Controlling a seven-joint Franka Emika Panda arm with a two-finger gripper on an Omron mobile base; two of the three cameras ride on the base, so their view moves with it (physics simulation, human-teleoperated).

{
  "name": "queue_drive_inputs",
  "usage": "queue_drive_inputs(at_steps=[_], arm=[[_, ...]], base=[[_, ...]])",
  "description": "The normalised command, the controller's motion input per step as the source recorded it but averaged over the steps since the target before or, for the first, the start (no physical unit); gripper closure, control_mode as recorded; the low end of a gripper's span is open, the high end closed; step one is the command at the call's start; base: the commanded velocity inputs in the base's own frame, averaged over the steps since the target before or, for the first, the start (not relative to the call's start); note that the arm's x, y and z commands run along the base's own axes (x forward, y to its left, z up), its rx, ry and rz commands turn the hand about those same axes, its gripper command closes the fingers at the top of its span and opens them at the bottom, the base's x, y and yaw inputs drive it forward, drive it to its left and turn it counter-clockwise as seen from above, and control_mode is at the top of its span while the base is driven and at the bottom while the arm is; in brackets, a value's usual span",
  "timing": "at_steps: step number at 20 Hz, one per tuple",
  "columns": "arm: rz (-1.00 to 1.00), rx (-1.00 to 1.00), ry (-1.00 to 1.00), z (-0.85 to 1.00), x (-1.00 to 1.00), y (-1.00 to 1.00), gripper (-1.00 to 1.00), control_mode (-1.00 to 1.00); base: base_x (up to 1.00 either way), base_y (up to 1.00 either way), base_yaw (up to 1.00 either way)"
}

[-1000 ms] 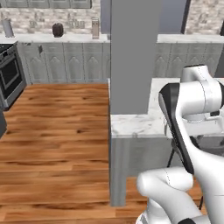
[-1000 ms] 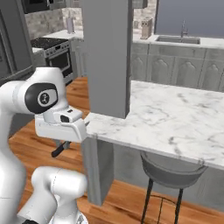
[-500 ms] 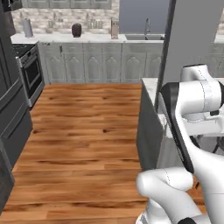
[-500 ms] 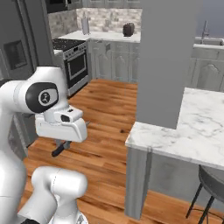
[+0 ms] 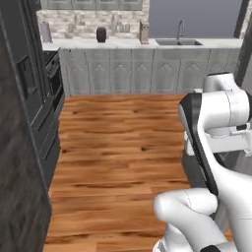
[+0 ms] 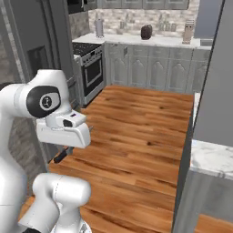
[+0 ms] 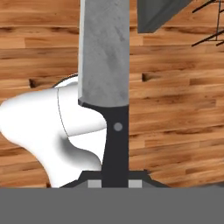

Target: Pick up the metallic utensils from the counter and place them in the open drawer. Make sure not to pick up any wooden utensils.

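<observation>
My gripper (image 7: 116, 183) is shut on the black handle of a small knife (image 7: 105, 57), whose grey blade runs up the middle of the hand view over the wooden floor. From the right base view the gripper (image 6: 68, 148) hangs under the white hand at the left, and the knife (image 6: 61, 156) sticks out below it as a dark sliver. A corner of the white marble counter (image 6: 211, 157) is at the right edge. The drawer, the wooden utensils and the other metallic utensil are out of view.
A dark fridge (image 5: 24, 98) fills the left side. An oven range (image 6: 88, 68) stands at the back left beside grey cabinets, and a sink (image 5: 177, 43) sits on the far worktop. A grey pillar (image 6: 214, 86) rises at the right. Open wooden floor (image 5: 118, 142) lies ahead.
The whole scene has slid to the right in both base views, so the base has moved. The pillar and counter have gone to the right edge. The knife stays in the gripper.
</observation>
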Motion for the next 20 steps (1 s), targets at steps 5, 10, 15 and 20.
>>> queue_drive_inputs(at_steps=[5, 10, 15, 20], arm=[[0.0, 0.0, 0.0, 0.0, 0.0, 0.0, 1.0, 1.0], [0.0, 0.0, 0.0, 0.0, 0.0, 0.0, 1.0, 1.0], [0.0, 0.0, 0.0, 0.0, 0.0, 0.0, 1.0, 1.0], [0.0, 0.0, 0.0, 0.0, 0.0, 0.0, 1.0, 1.0]], base=[[0.74, 0.87, -0.19], [0.98, 0.55, -0.21], [0.98, 0.02, -0.07], [0.99, -0.02, 0.0]])
